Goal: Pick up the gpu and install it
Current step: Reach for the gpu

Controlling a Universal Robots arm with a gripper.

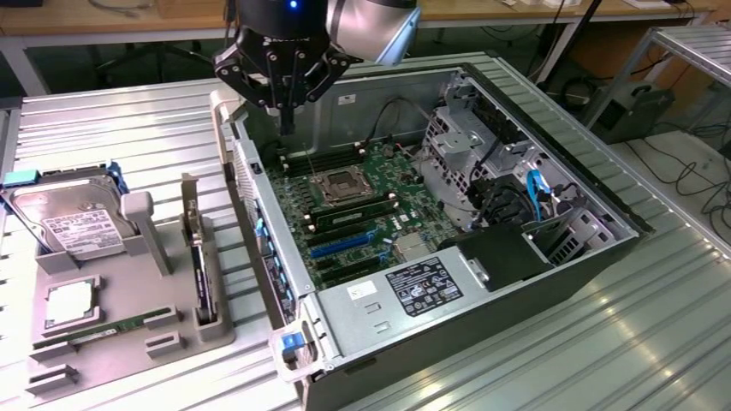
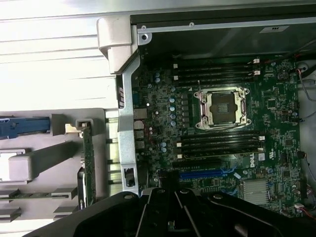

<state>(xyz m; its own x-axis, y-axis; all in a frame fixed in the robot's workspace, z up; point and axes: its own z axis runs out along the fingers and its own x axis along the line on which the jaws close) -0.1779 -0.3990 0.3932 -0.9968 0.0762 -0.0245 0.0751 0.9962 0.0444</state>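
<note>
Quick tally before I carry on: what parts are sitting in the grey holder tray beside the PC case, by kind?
Silver labelled hard drive in a blue caddy: 1
Silver square processor chip: 1
Narrow green RAM stick: 1
Slim black gpu card standing on edge: 1
Total in the grey holder tray: 4

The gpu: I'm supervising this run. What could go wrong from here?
The gripper hangs shut and empty over the open case. The gpu stands on edge in its holder, close beside the case wall, so a grasp there may clip the wall. A low pass could strike the exposed CPU socket.
</note>
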